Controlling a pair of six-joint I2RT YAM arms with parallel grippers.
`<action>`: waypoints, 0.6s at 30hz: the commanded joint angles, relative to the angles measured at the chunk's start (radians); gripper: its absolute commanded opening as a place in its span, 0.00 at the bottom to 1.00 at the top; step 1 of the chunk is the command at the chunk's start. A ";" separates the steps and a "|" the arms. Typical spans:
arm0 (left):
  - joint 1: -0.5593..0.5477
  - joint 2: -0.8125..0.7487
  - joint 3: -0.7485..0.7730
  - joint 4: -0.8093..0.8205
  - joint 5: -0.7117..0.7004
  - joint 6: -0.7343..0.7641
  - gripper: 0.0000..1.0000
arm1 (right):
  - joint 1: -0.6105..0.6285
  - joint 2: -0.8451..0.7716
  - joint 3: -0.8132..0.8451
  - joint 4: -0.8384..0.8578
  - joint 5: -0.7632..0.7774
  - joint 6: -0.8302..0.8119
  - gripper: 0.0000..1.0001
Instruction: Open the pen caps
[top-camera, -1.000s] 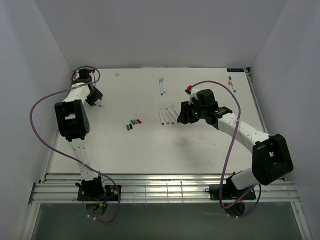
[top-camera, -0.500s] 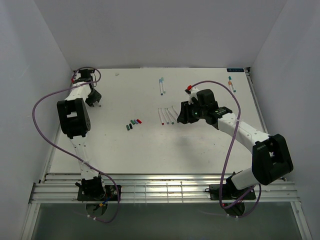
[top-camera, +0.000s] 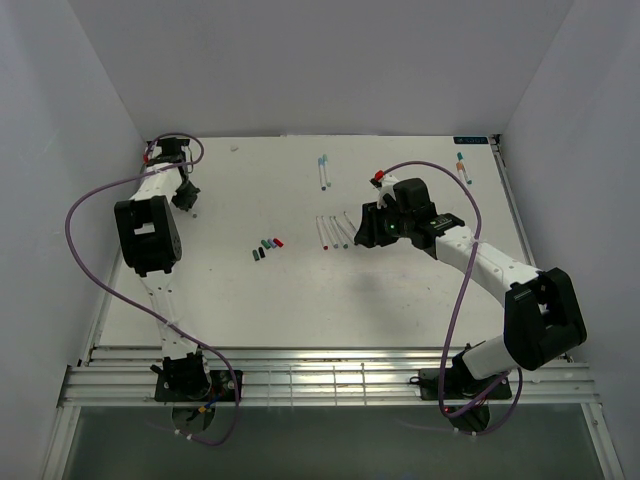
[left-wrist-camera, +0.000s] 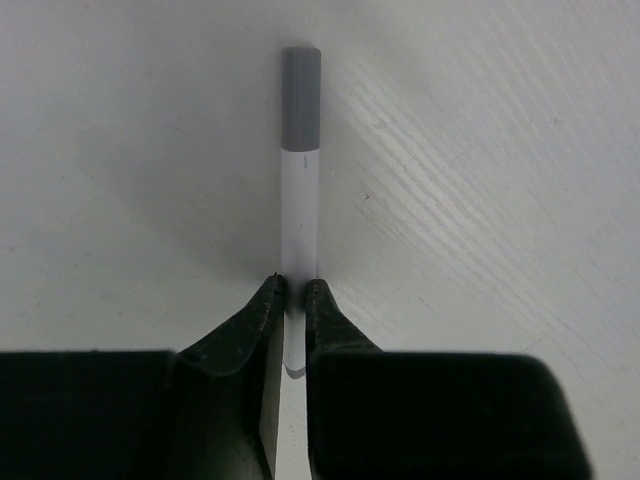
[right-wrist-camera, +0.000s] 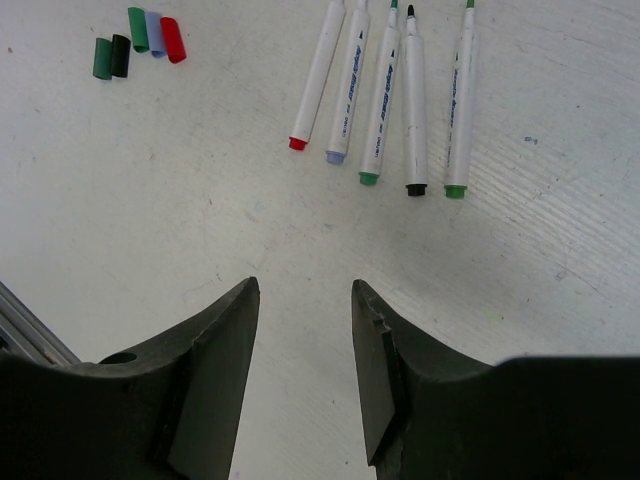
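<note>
Gripping grey-capped pen (left-wrist-camera: 299, 210), left hand (left-wrist-camera: 293, 290) newly closed, right hand (right-wrist-camera: 300, 300) unchanged

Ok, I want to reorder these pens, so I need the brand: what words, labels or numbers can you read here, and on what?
None can be read.
Blue print on some pens, right wrist view: too blurred to read.
The blue strip, far right in the top view: too small to read.
The grey-capped pen: no print shows.
</note>
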 joint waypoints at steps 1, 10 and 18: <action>0.001 -0.007 -0.016 0.001 -0.027 0.021 0.15 | 0.002 -0.031 0.006 0.023 -0.002 -0.006 0.48; -0.001 -0.159 -0.125 0.081 0.068 0.014 0.00 | 0.003 -0.062 0.009 0.007 -0.014 0.013 0.49; -0.023 -0.485 -0.383 0.272 0.438 -0.023 0.00 | 0.011 -0.057 0.011 0.037 -0.095 0.066 0.49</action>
